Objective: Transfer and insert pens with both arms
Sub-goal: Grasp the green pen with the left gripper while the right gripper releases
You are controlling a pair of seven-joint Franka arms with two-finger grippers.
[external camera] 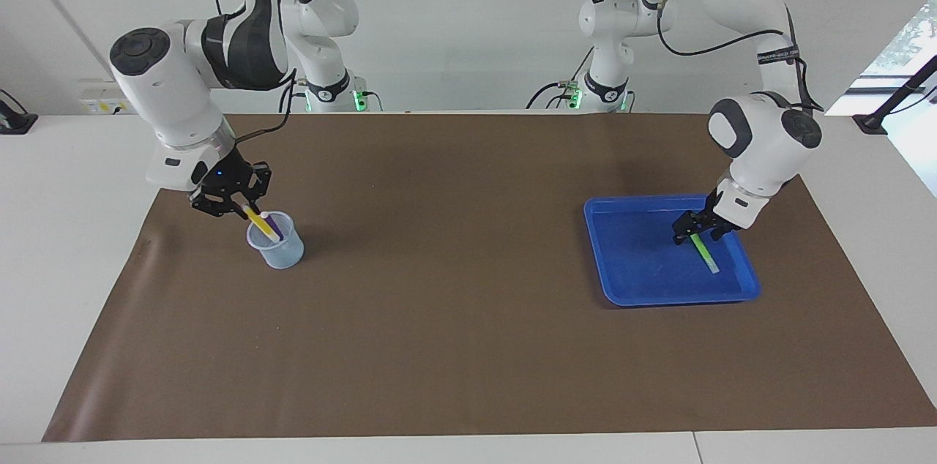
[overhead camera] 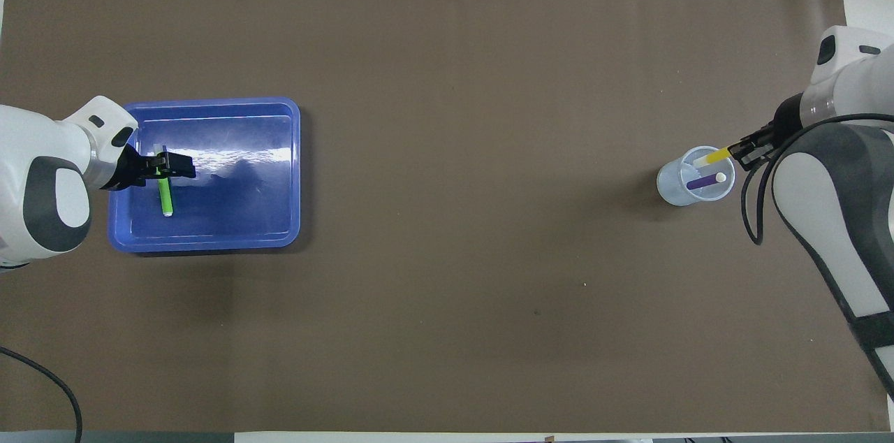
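Note:
My right gripper [external camera: 245, 209] is shut on the yellow pen [external camera: 258, 222], which slants down with its whitish end inside the clear cup [external camera: 282, 252]. The purple pen [external camera: 274, 220] leans in the same cup. In the overhead view the right gripper [overhead camera: 742, 149] holds the yellow pen [overhead camera: 715, 157] over the cup's rim [overhead camera: 670, 188], beside the purple pen [overhead camera: 700, 182]. My left gripper [external camera: 695, 232] is low in the blue tray [external camera: 637, 266], open, its fingers astride the upper end of the green pen [external camera: 706, 250], which lies flat. The overhead view shows this gripper [overhead camera: 166, 165], pen [overhead camera: 165, 197] and tray [overhead camera: 244, 205].
A brown mat [external camera: 454, 317] covers the table between cup and tray. The bases of my two white arms, with green lights [external camera: 333, 87] [external camera: 596, 87], stand at the robots' edge of the table. White table margin [external camera: 66, 230] lies past the cup.

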